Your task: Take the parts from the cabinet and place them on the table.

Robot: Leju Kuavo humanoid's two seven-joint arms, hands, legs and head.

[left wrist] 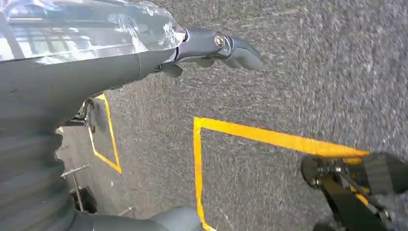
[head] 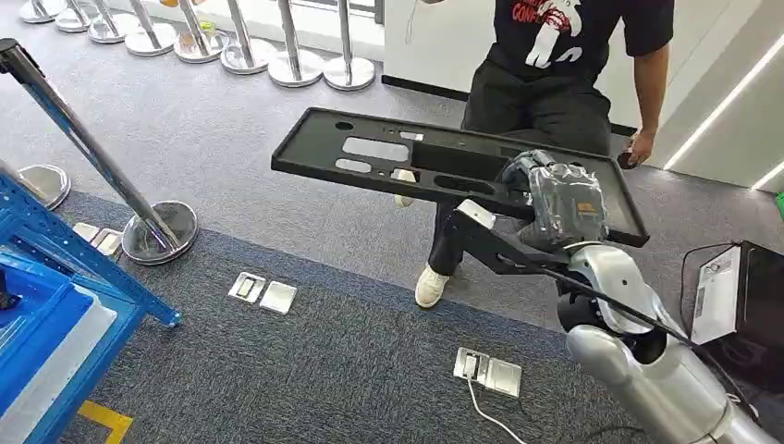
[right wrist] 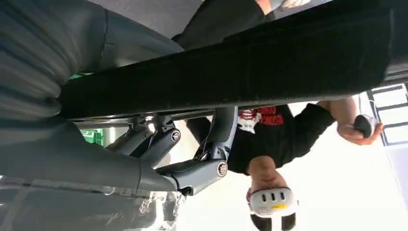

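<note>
A long, flat black panel part [head: 388, 153] with several cutouts is held level above the carpet, and my right hand [head: 555, 208] grips its near right edge. In the right wrist view the panel [right wrist: 231, 72] crosses the picture as a thick dark bar, with my fingers [right wrist: 192, 168] hooked around its edge. The blue cabinet [head: 55, 296] stands at the far left. My left hand [left wrist: 144, 62] hangs over the floor, its fingers [left wrist: 231, 48] stretched out and holding nothing.
A person [head: 555, 83] in black stands just behind the panel, holding a controller [right wrist: 363, 126]. A leaning stanchion [head: 92, 157] stands by the cabinet, with more along the back. Floor outlet boxes [head: 487, 370] and a cable lie on the carpet. A dark box [head: 740, 296] sits at right.
</note>
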